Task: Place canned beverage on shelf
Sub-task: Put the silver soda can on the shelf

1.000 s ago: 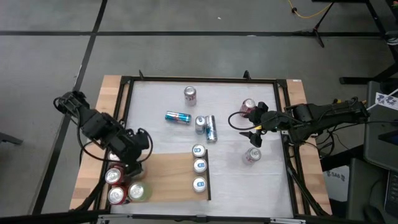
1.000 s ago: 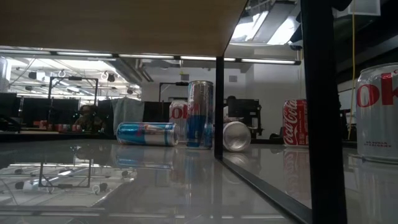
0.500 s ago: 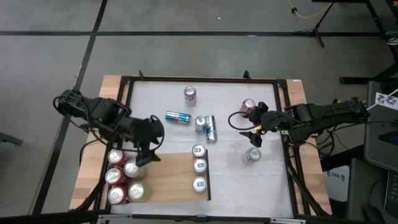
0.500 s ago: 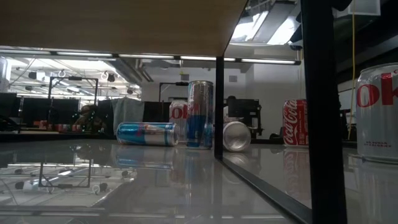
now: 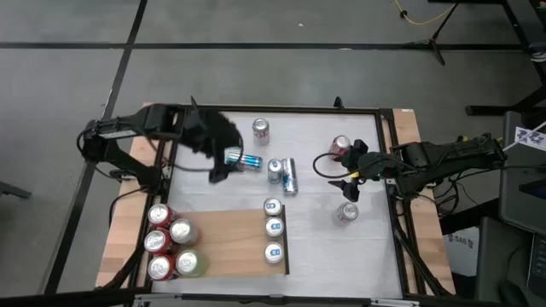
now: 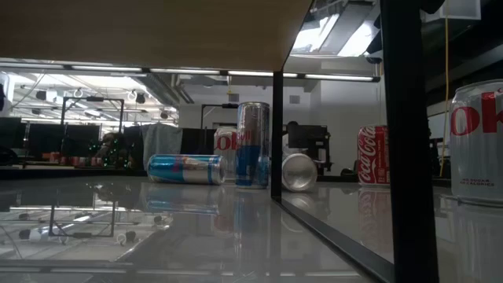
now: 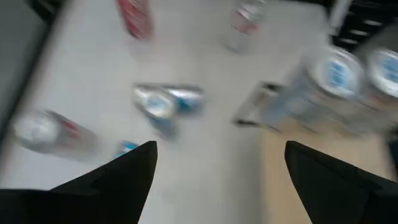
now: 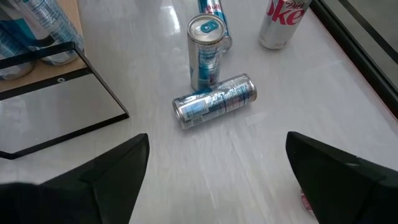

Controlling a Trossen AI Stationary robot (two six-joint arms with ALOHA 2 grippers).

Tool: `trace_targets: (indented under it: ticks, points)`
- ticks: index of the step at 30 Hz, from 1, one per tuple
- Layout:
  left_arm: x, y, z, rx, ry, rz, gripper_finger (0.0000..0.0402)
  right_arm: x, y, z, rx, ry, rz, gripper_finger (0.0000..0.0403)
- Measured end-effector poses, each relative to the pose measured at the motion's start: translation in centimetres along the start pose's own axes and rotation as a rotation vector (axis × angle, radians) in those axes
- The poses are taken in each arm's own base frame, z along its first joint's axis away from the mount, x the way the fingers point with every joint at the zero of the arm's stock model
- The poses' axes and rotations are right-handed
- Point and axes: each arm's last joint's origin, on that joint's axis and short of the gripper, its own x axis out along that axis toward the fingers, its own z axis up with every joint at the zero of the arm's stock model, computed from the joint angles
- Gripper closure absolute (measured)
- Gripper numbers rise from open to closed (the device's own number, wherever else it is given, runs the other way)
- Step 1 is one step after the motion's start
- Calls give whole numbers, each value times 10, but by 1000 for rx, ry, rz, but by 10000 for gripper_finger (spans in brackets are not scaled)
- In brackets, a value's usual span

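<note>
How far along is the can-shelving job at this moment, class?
Done: three blue-topped cans stand on the shelf by its dark edge. In hand: nothing; the open left gripper hovers near the lying blue can, and the right gripper waits open. Left: several cans on the white table.

Shelf (image 5: 226,243) is light-brown wood grain with a dark strip; table (image 5: 316,247) is white. Slim cans (image 5: 273,228) are blue and silver, the left-edge cluster (image 5: 168,251) red, silver, one green. My arms are dark.
</note>
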Motion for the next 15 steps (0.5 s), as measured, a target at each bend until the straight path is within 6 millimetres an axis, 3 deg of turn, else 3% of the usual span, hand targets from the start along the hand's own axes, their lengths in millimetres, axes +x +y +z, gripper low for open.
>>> trace_targets:
  ticks: [7,15]
  points:
    - [17,56,23,136,-101,183,59,0,-1,1,6,-17,-33,35]
    - [70,122,37,88,-53,302,59,0,-2,2,14,-37,-72,35]
